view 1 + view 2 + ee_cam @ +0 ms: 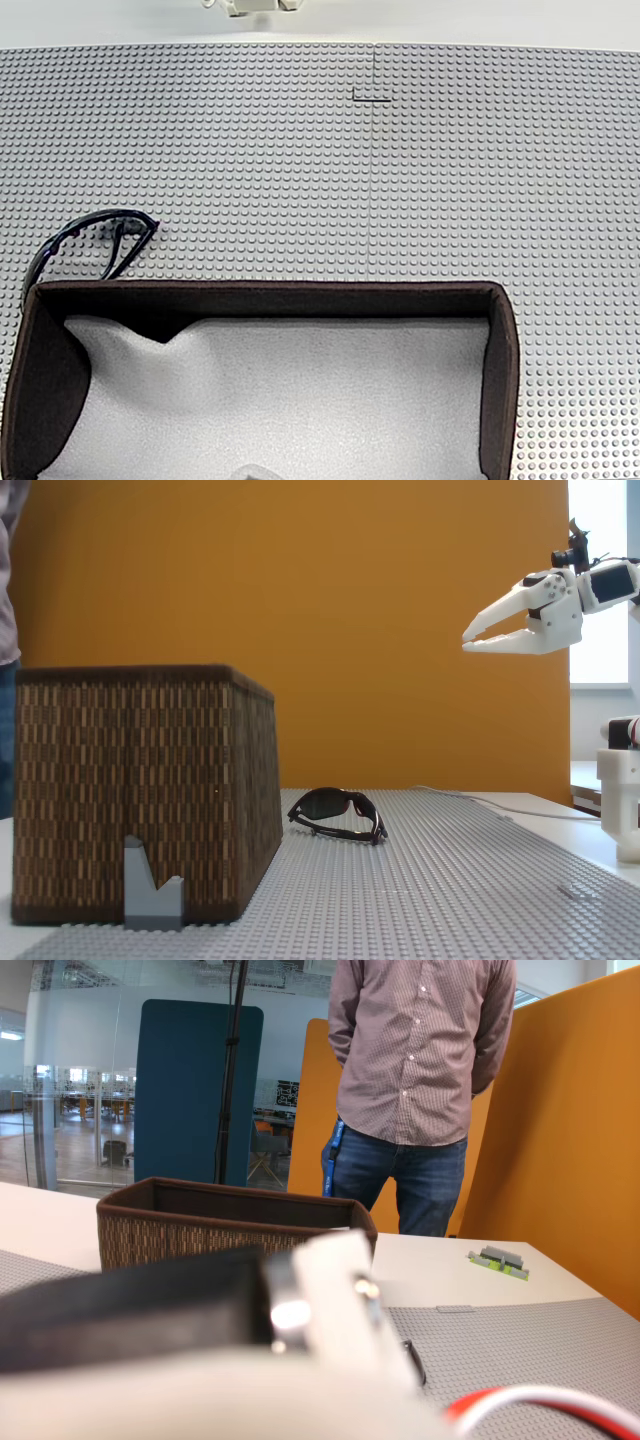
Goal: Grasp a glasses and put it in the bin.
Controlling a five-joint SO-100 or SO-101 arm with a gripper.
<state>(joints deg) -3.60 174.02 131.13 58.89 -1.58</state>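
Observation:
The dark wraparound glasses (90, 243) lie on the grey studded baseplate (400, 180), just beyond the bin's far left corner in a fixed view. From the side they (338, 815) rest right of the bin, arms folded. The bin (505, 380) is a wide brown woven box (140, 790) with a white foam lining. My white gripper (465, 642) hangs high above the table at the right, well clear of the glasses, with its fingertips nearly touching and nothing between them. In the wrist view the bin (230, 1222) stands ahead, behind the blurred gripper body (330, 1300).
A person (420, 1080) stands behind the table beyond the bin. Small green and grey bricks (498, 1260) lie on the white tabletop. A grey brick piece (152, 890) leans at the bin's front. The arm's base (625, 800) stands at the right edge.

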